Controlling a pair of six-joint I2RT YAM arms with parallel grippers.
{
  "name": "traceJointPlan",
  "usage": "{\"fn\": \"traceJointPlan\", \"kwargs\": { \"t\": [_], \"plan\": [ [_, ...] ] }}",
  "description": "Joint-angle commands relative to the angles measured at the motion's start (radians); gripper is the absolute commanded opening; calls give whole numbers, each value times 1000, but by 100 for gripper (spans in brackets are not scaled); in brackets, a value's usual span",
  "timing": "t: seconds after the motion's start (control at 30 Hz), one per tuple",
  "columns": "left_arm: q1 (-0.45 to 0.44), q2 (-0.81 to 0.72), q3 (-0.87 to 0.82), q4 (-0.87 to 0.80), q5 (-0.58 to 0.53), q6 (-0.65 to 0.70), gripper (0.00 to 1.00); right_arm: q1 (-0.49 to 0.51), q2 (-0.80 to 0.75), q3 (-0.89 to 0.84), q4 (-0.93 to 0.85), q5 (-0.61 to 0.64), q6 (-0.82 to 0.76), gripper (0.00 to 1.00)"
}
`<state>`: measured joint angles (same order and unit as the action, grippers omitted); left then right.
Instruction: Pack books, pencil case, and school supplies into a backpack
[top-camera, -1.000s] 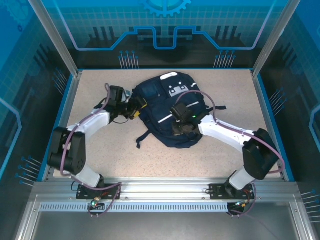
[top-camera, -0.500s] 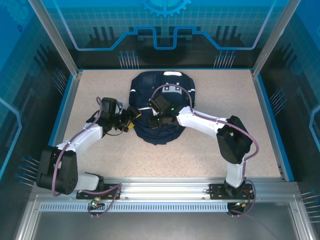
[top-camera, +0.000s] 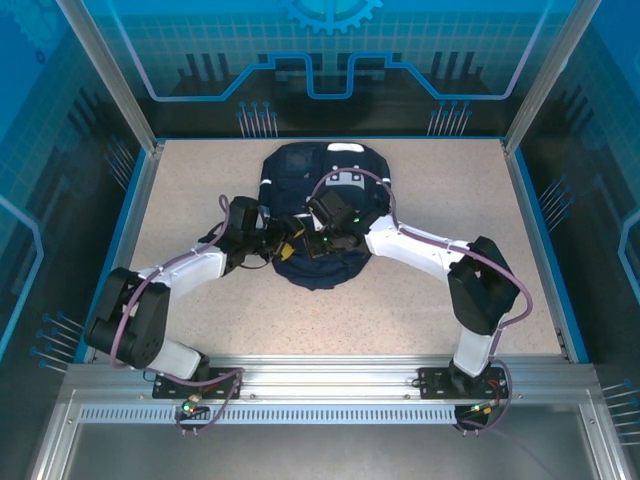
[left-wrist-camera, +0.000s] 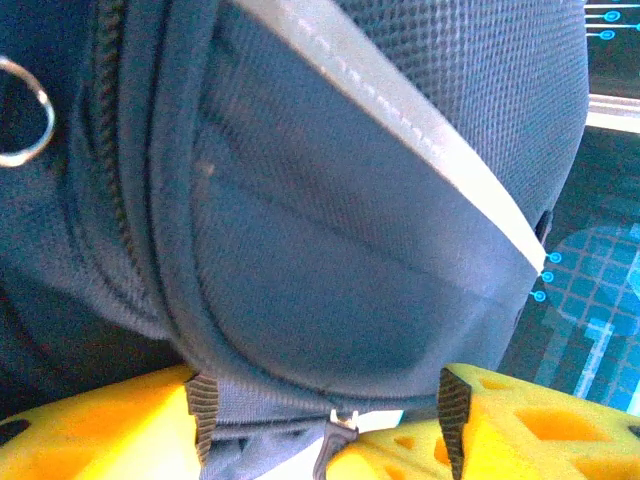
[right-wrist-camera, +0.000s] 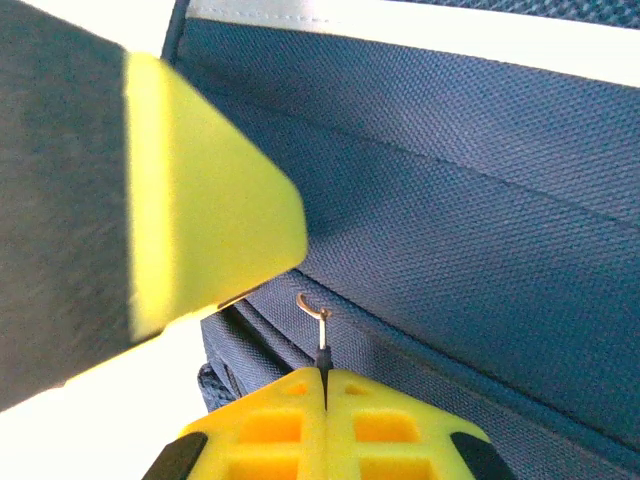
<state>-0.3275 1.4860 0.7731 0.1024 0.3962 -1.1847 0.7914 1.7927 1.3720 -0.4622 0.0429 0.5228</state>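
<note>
Zipper step, by the look of it. Locate backpack (top-camera: 322, 175) lying flat at tabletop (top-camera: 200, 170) centre, slightly far. Note right gripper (right-wrist-camera: 323, 375) pressed together, pinching thin metal zipper pull (right-wrist-camera: 322, 345) at near rim. Note left gripper (left-wrist-camera: 320, 400) spread around fabric bulge just left of it. Clamp fabric first as brace, then drag pull steadily along track, avoiding bunched slack.
</note>
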Motion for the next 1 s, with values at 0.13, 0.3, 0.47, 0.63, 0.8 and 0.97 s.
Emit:
{"fn": "traceJointPlan", "kwargs": {
  "t": [0.13, 0.3, 0.47, 0.63, 0.8, 0.97],
  "plan": [
    [-18, 69, 32, 72, -81, -83, 51, -9, -29, -10, 4, -13, 5, 0],
    [-18, 76, 15, 105, -124, -105, 41, -7, -47, -31, -18, 40, 17, 0],
    [-18, 92, 19, 109, -165, -110, 25, 11, -74, -34, -105, 201, 17, 0],
    [-12, 92, 16, 87, -194, -86, 4, 16, -98, -42, -237, 420, 22, 0],
    [-1, 83, 9, 78, -188, -68, 0, -19, -123, -69, -357, 584, 74, 0],
    [4, 77, 13, 76, -166, -55, 0, -50, -168, -110, -294, 452, 10, 0]
  ]
}}
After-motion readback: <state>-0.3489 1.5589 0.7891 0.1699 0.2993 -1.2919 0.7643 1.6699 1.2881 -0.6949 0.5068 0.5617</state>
